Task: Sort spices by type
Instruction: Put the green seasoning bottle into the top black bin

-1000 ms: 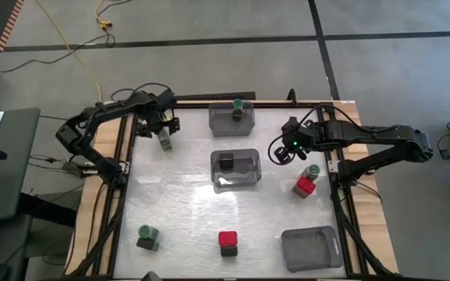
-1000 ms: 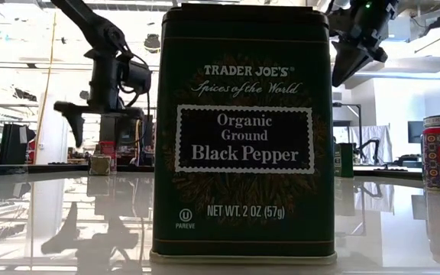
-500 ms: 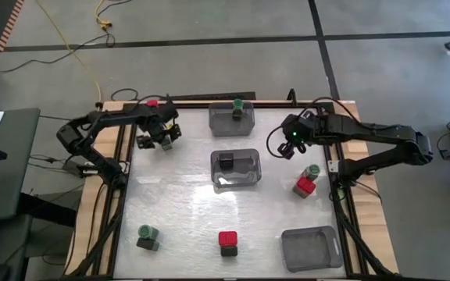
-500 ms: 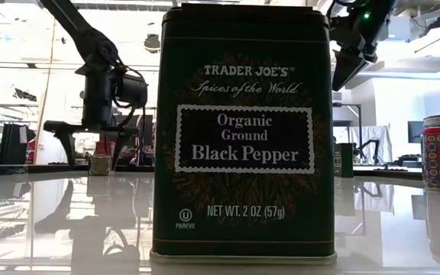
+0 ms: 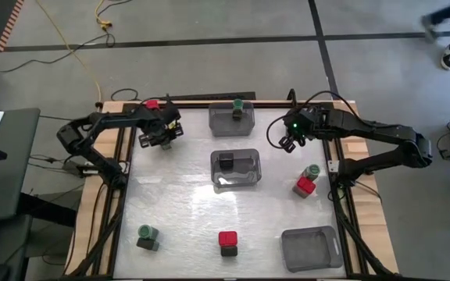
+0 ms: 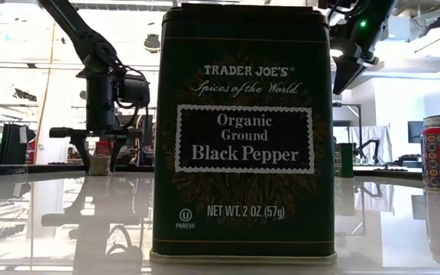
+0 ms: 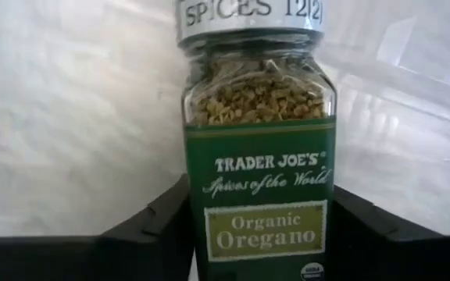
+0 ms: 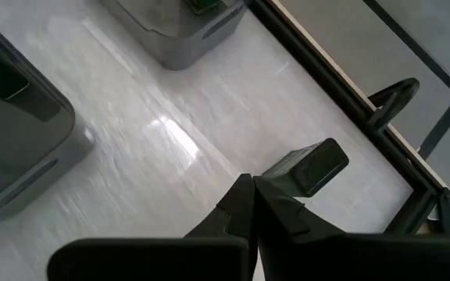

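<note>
Left wrist view is showing the left gripper (image 7: 260,234) with its two dark fingers (image 7: 151,226) flanking an oregano jar (image 7: 258,148), the jaws pressing in on the jar's lower body while the jar is lying on its side between them on the white table (image 7: 69,117). From the high view, the left arm is reaching in from the table's left edge, elbow folded back, with the left gripper (image 5: 161,133) pointing down at the far left corner. The right arm is stretching inward from the right edge, its right gripper (image 5: 289,143) hanging above the table near the far side, jaws pressed together and holding nothing. Just ahead of those closed jaws in the right wrist view, a dark green tin (image 8: 307,168) is standing on the table beside the dark frame rail (image 8: 342,86). A grey bin (image 5: 234,115) with a green-capped jar (image 5: 238,104) inside is sitting between the two grippers.
</note>
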You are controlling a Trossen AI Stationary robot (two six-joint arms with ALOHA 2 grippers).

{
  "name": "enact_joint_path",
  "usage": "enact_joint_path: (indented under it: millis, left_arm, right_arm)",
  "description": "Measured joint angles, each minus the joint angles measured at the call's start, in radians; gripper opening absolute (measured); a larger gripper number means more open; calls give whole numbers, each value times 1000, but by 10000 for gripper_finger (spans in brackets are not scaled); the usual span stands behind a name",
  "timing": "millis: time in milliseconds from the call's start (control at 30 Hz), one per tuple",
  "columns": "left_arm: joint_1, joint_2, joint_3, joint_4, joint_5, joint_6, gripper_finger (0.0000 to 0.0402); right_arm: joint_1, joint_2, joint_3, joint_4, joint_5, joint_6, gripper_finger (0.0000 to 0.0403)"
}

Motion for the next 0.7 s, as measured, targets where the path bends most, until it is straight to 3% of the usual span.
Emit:
enact_joint_path:
  millis: [167, 333, 500, 700]
  left_arm:
    - [-64, -41, 12, 81, -110, 67, 189]
    - [-150, -172, 12, 169, -291, 172, 189]
    - [-217, -340, 13, 273, -480, 417, 189]
    - [-258, -465, 13, 446, -540, 721, 189]
  right_arm:
    - [0, 0, 0, 0, 0, 0, 36]
    - [0, 0, 0, 1, 0, -5, 36]
    - [0, 0, 0, 36, 0, -5, 36]
    - [10, 0, 0, 181, -3, -9, 36]
